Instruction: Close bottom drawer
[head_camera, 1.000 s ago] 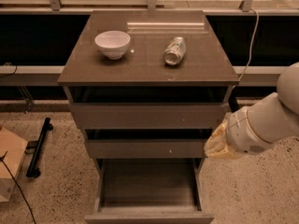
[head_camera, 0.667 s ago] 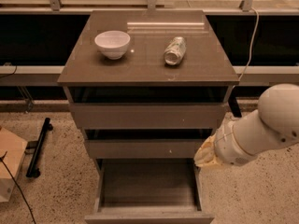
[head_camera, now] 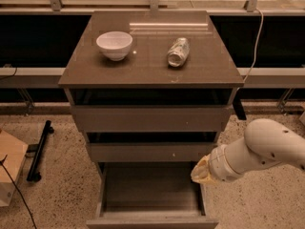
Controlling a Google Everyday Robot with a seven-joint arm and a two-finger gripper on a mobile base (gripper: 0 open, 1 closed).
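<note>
The bottom drawer (head_camera: 151, 191) of the grey-brown cabinet is pulled far out, an empty shallow box with its front panel (head_camera: 152, 222) at the lower edge of the camera view. My gripper (head_camera: 199, 171) is at the end of the white arm (head_camera: 259, 149) coming in from the right. It sits just above the drawer's right side wall, below the middle drawer front (head_camera: 151, 151). Only its pale tan end shows.
On the cabinet top (head_camera: 143, 56) stand a white bowl (head_camera: 115, 44) and a can lying on its side (head_camera: 178, 51). The top drawer front (head_camera: 150, 118) is above. A cardboard box (head_camera: 9, 168) and a black bar (head_camera: 39, 149) lie on the floor at left.
The arm has swung lower and to the left, bringing the gripper from beside the middle drawer down to the open bottom drawer's right side. The drawer has not moved.
</note>
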